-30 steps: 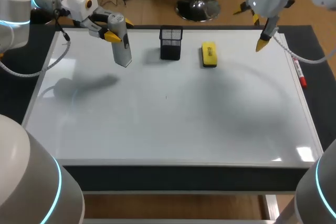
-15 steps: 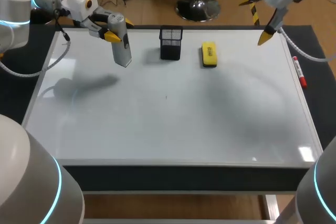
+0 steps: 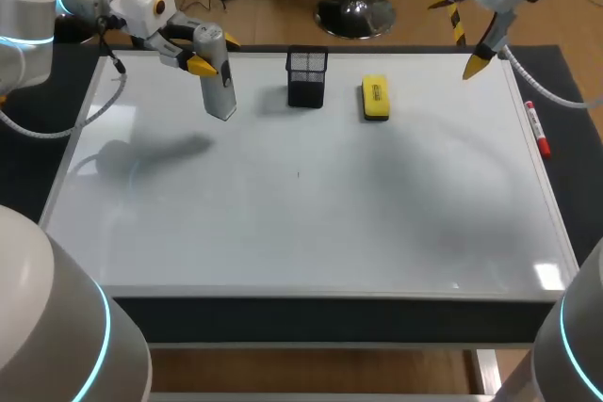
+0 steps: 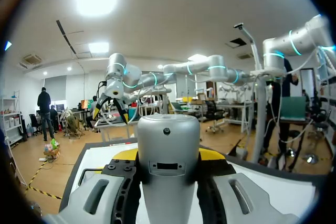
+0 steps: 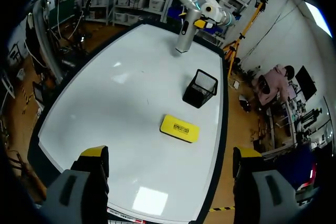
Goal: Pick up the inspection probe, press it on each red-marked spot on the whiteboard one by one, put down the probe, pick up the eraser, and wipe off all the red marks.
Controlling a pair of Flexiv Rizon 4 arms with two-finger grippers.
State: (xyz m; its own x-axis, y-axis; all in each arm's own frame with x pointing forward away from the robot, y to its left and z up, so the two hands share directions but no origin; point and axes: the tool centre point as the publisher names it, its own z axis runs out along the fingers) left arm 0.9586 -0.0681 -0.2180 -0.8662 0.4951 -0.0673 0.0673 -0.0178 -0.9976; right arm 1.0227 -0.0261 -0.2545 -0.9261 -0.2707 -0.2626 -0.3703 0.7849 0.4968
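The grey inspection probe (image 3: 218, 82) hangs tip-down over the whiteboard's (image 3: 283, 233) far left, with my left gripper (image 3: 214, 54) shut on its upper end. In the left wrist view the probe (image 4: 168, 166) fills the gap between the yellow-tipped fingers (image 4: 125, 155). The yellow eraser (image 3: 375, 98) lies flat at the far middle-right. My right gripper (image 3: 468, 40) hovers open and high over the far right corner, holding nothing. From its wrist view the gripper (image 5: 170, 156) stands wide apart above the eraser (image 5: 180, 128). No red marks show on the board.
A black mesh pen holder (image 3: 307, 76) stands between the probe and the eraser, also seen as the holder (image 5: 200, 88). A red marker (image 3: 538, 131) lies along the board's right frame. One tiny dark speck (image 3: 298, 174) sits mid-board.
My right gripper has risen and drifted toward the far right corner, then held still. The left arm and the probe have not moved.
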